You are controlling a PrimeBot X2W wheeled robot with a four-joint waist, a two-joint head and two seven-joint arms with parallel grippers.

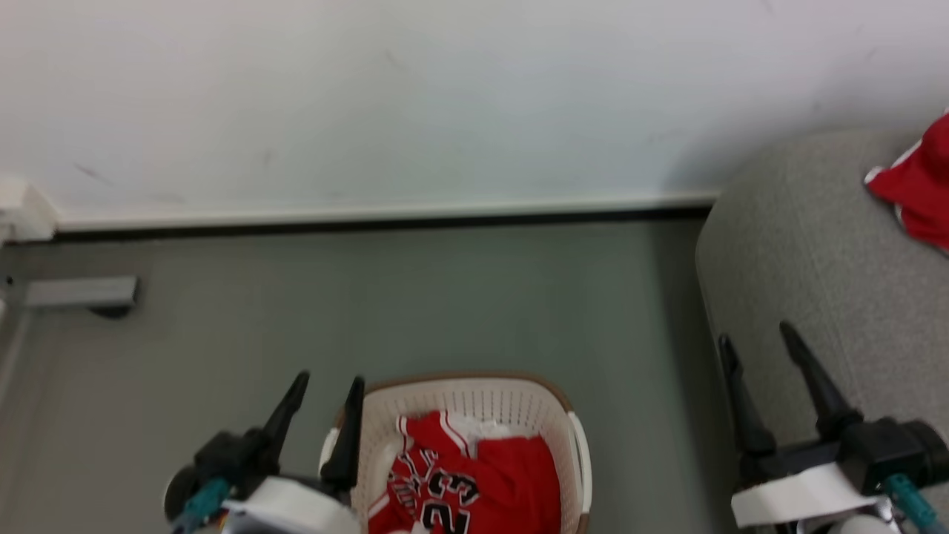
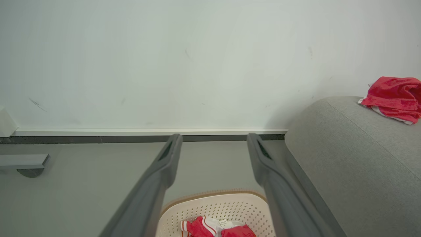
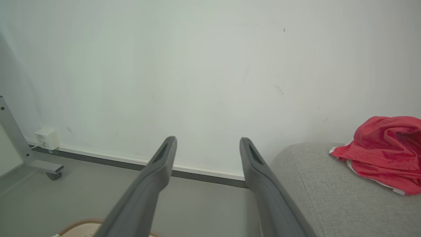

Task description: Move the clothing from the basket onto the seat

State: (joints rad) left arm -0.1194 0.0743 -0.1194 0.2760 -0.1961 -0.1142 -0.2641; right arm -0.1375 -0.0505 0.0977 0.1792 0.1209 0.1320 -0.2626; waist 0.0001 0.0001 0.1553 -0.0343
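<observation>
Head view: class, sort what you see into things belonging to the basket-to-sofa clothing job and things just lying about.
Job: laundry basket; red jersey inside it; grey sofa; red garment lying on it.
Lying about: grey stand foot; white wall box.

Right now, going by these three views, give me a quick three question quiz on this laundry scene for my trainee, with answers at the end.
1. Which is nearer the basket: the left claw or the right claw?
2. True or false: the basket is empty.
3. Multiple choice: the red garment outside the basket lies A) in the right claw, B) on the seat, C) over the basket's rim.
Key: 1 the left claw; 2 false, red clothing lies in it; 3 B.
</observation>
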